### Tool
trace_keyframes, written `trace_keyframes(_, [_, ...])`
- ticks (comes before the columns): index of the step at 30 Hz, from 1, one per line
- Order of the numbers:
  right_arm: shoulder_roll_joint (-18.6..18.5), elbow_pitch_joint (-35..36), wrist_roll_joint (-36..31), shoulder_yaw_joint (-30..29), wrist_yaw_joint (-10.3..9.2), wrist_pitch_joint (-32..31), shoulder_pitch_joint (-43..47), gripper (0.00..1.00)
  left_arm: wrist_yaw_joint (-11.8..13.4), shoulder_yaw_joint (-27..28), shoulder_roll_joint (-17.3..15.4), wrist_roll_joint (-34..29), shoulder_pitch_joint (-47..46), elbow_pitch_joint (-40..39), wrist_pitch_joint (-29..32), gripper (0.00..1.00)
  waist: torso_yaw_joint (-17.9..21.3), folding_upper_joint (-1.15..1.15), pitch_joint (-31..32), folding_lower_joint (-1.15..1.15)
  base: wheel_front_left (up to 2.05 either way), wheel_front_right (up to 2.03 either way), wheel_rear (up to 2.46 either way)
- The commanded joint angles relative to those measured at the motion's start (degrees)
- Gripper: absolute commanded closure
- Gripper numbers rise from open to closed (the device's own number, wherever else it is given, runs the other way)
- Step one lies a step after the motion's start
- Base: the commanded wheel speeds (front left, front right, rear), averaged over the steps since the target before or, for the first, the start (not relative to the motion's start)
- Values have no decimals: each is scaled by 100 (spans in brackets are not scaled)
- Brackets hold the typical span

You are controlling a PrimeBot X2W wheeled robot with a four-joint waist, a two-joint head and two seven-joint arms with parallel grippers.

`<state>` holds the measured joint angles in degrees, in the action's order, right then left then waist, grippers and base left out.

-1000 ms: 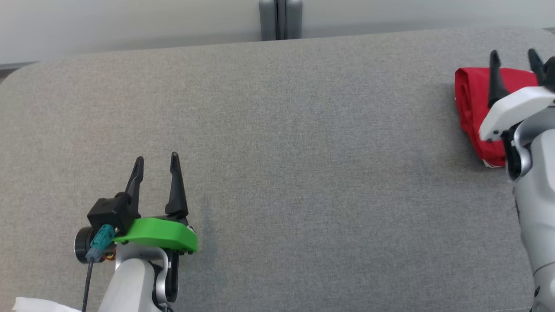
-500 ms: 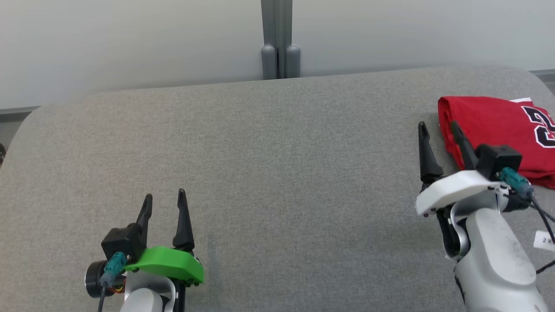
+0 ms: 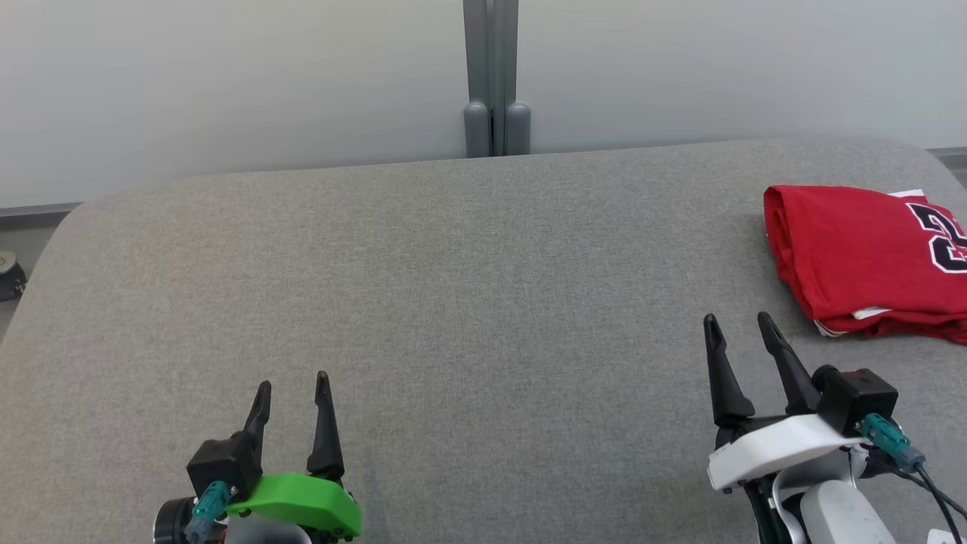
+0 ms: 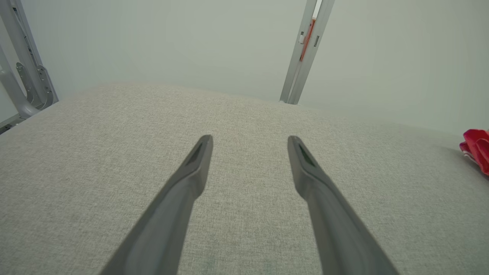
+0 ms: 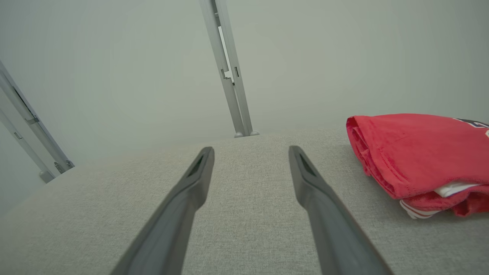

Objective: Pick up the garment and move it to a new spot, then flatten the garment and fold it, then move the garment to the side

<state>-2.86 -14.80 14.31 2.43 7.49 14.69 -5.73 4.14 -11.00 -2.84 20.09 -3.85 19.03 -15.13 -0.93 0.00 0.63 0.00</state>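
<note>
Head view first: the bench (image 3: 483,264) is covered in grey woven fabric with rounded far corners, and it takes up most of the picture. Behind it is a plain pale wall (image 3: 227,91), split by a grey upright post (image 3: 495,75) that comes down right at the bench's far edge. The garment (image 3: 854,249) is red, folded into a thick stack with a bit of white trim poking out and a black number (image 3: 944,238) on top. It lies flat near the far right corner, and the picture edge cuts it off. The left tool (image 3: 293,381) sits low on the left with its fingers spread and nothing between them. The right tool (image 3: 736,321) is low on the right, also spread and empty, close to the garment's near edge but not touching it.

Left wrist view: the left tool (image 4: 250,141) has its fingers wide apart over bare grey fabric on the bench (image 4: 114,126). A sliver of the garment (image 4: 475,149) shows at the far right, well away. Same pale wall and the post (image 4: 301,57), plus a metal frame (image 4: 26,76) on the left.

Right wrist view: the right tool (image 5: 251,151) is gaping, holding nothing, over the bench (image 5: 76,214). The garment (image 5: 416,149) lies just off to the right of it, its folded layers visible along the edge. The post (image 5: 229,76) rises behind, with more metal frame (image 5: 30,130) on the left.
</note>
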Motion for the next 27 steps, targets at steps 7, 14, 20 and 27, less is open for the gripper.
trace_keyframes(7, [-10,215,68,181,-1,-33,340,0,153,-89,-13,-68,171,-82,2,0,-71,0,51,0,0,0,0])
trace_keyframes(14, [-9,218,30,145,-1,-60,445,0,161,-110,-13,-126,193,-60,2,0,-133,0,73,0,0,0,0])
trace_keyframes(20, [-9,183,4,101,-1,-90,441,0,170,-121,-13,-181,208,-43,2,0,-132,0,87,0,0,0,0])
trace_keyframes(27, [-9,157,-7,54,-1,-128,438,0,161,-129,-13,-190,198,-16,2,0,-125,0,91,0,0,0,0])
